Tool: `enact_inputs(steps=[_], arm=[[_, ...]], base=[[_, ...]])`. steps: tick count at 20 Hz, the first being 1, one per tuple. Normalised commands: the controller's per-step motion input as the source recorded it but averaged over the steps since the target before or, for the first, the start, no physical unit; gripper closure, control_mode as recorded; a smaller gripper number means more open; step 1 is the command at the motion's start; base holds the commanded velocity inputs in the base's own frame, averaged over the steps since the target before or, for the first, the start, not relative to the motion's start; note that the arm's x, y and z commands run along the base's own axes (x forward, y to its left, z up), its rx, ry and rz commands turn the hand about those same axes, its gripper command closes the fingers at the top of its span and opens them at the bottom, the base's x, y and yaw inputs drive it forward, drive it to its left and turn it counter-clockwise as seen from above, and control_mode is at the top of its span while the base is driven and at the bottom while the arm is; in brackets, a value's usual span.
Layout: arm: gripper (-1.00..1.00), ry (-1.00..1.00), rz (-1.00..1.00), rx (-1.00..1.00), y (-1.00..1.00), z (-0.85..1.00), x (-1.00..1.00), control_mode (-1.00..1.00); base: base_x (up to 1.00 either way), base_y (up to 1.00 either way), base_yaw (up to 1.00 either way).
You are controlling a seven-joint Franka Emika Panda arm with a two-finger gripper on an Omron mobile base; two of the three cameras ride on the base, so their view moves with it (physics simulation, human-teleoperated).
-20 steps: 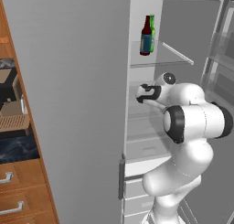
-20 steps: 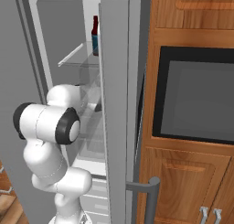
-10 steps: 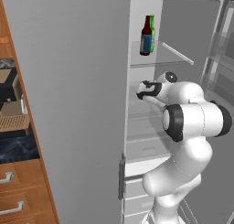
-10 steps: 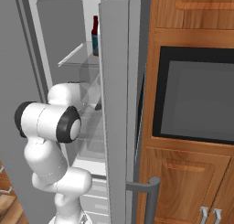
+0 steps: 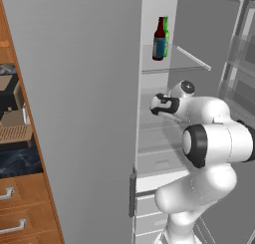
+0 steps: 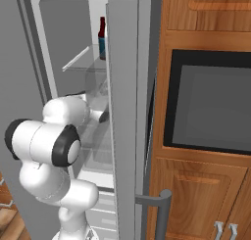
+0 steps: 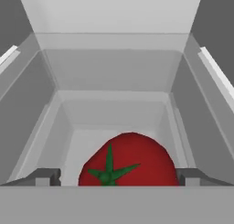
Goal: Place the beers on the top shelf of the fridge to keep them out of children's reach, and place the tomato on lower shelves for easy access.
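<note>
Red tomato point(image 7: 130, 160) sits at six o'clock in my hand view, on a lower fridge shelf point(image 7: 114, 127), between my gripper's point(image 7: 119, 176) wide-spread fingers, apparently untouched. Brown and green beers point(image 5: 160, 39) stand on the top shelf point(image 5: 172, 64).

Fridge point(image 5: 89, 113) interior, access: open front, passage bounded left by the grey wall and right by the open door point(image 6: 128, 111). Top shelf point(image 5: 172, 68): both beers point(image 5: 160, 39) around its middle, both ends free. Lower shelf: tomato point(image 7: 128, 162) between the spread tool point(image 7: 118, 176) tips, free room beyond to the back wall.
</note>
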Motion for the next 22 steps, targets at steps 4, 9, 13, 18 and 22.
enact_inputs(steps=[4, 9, 13, 18, 22], arm=[[-1.0, 0.0, 0.0, -0.06, 0.0, 0.4, -0.39, -1.0], [-1.0, 0.0, 0.0, -0.07, 0.01, 0.51, -0.35, -1.0], [-1.0, 0.0, 0.0, -0.1, 0.1, 0.14, -0.53, -1.0], [-1.0, 0.0, 0.0, -0.11, 0.14, 0.02, -0.69, -1.0], [-1.0, 0.0, 0.0, -0.06, 0.11, 0.18, -0.78, -1.0]], base=[[0.0, 0.0, 0.0], [0.0, 0.0, 0.0], [0.0, 0.0, 0.0], [0.0, 0.0, 0.0], [0.0, 0.0, 0.0]])
